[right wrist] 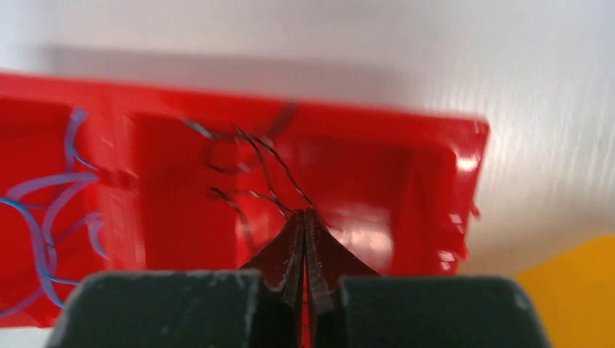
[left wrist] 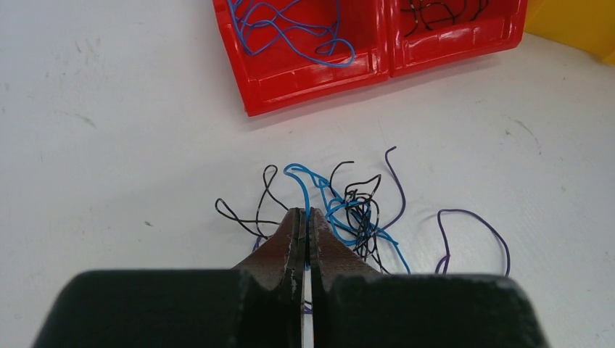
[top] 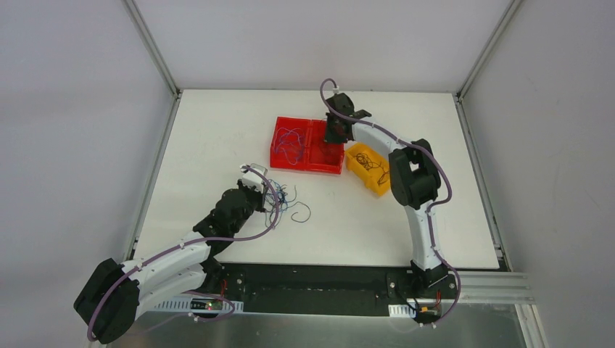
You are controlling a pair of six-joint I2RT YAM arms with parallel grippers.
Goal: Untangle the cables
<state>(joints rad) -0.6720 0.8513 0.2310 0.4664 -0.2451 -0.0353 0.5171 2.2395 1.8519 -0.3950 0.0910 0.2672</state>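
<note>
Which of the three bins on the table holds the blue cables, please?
The left red bin: blue cables lie in it, while the right red bin and the yellow bin hold only dark ones.

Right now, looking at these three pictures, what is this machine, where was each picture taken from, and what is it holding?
These are two robot arms bolted to a white table, each ending in a two-finger pincer. The wide picture looks down from above; the other two come from cameras on the wrists. The left gripper is shut on a blue cable in a loose tangle of blue, purple and black wires. The right gripper is shut over a red bin; thin dark wires meet its tips, but I cannot tell if it pinches them. A yellow bin stands beside.
</note>
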